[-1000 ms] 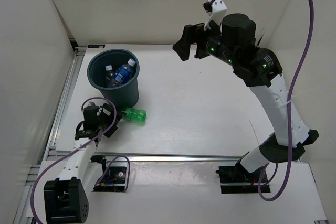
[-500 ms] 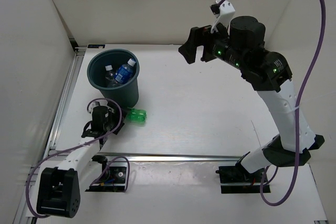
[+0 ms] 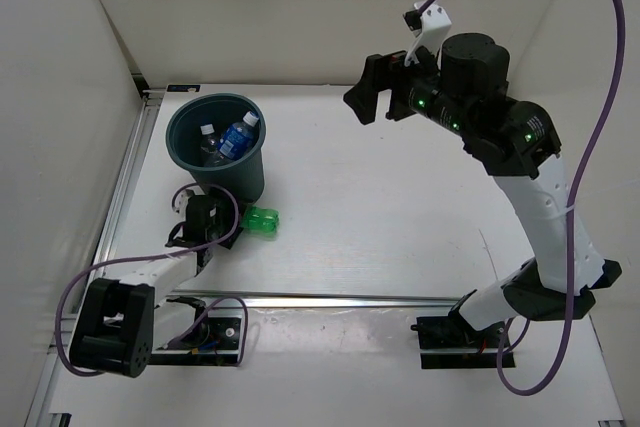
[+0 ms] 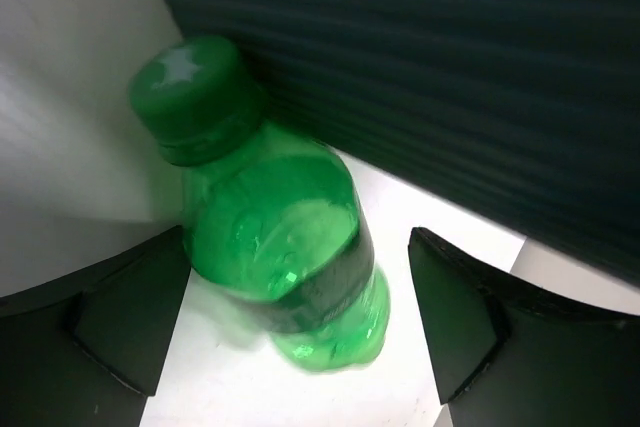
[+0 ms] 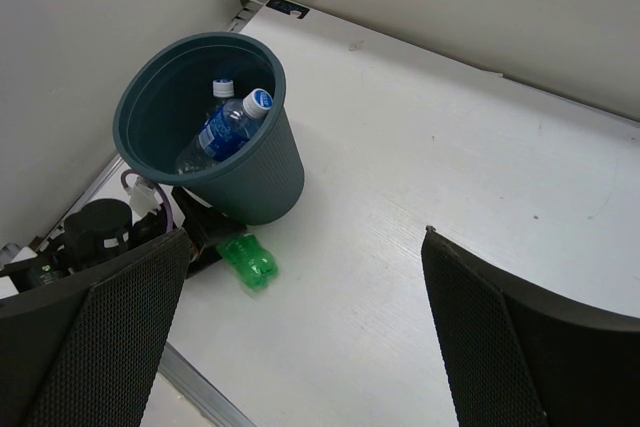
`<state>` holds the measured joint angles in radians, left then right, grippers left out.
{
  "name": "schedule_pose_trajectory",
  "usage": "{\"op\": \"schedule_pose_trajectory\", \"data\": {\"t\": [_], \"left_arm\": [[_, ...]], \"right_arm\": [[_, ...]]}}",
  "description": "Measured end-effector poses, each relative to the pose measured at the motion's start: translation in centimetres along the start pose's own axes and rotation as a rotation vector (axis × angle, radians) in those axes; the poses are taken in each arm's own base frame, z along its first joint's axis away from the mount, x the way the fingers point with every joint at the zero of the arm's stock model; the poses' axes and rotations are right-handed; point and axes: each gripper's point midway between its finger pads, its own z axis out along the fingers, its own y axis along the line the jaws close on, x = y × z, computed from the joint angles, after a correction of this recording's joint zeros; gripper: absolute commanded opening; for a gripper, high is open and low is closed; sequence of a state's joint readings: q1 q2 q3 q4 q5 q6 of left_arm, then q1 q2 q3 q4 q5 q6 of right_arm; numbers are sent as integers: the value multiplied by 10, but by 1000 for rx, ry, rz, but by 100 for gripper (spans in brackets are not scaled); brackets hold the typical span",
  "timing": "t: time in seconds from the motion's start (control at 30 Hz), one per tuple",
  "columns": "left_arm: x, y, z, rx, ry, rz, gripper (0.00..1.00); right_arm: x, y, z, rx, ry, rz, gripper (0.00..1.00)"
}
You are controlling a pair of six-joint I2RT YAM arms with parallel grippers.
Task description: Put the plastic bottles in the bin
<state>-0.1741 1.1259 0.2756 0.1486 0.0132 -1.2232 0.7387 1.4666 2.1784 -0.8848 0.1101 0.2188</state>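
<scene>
one green bottle (image 3: pixel 262 219) lies on the worktop (image 3: pixel 400 227) just beside the bin (image 3: pixel 240 182), from above. left wrist: left end effector (image 4: pixel 295 327) spread wide either side of it. right wrist: right end effector (image 5: pixel 310 347) wide, empty; blue-labelled bottle (image 5: pixel 225 127) inside bin.

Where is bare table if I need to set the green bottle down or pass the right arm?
The table is bare from the bin rightwards to the right arm's base, and back to the rear wall. Crowded: the near-left corner, where the green bottle lies beside the bin's foot between the left arm's open fingers.
</scene>
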Motion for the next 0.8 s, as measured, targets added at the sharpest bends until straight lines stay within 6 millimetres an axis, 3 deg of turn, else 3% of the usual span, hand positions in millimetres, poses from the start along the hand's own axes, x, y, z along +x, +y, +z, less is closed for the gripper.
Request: {"op": "schedule_pose_trajectory", "data": {"t": [0.07, 0.17, 0.2, 0.3, 0.57, 0.67, 0.8], "left_arm": [[-1, -2, 4, -3, -2, -18, 96], [-2, -2, 7, -16, -3, -39, 82], [-2, -1, 8, -21, -3, -44, 70], [-1, 2, 10, -35, -3, -56, 59], [0, 11, -4, -33, -7, -62, 50], [2, 16, -18, -27, -8, -49, 47], [-2, 5, -41, 39, -29, -10, 46]], "right_arm": [[0, 0, -1, 0, -1, -2, 100], [0, 0, -2, 1, 1, -5, 100], [1, -1, -2, 1, 1, -6, 100], [5, -1, -1, 3, 13, -9, 100], [16, -3, 6, 8, 45, -11, 100], [17, -2, 6, 4, 47, -6, 100], [20, -1, 9, -1, 58, 0, 100]]}}
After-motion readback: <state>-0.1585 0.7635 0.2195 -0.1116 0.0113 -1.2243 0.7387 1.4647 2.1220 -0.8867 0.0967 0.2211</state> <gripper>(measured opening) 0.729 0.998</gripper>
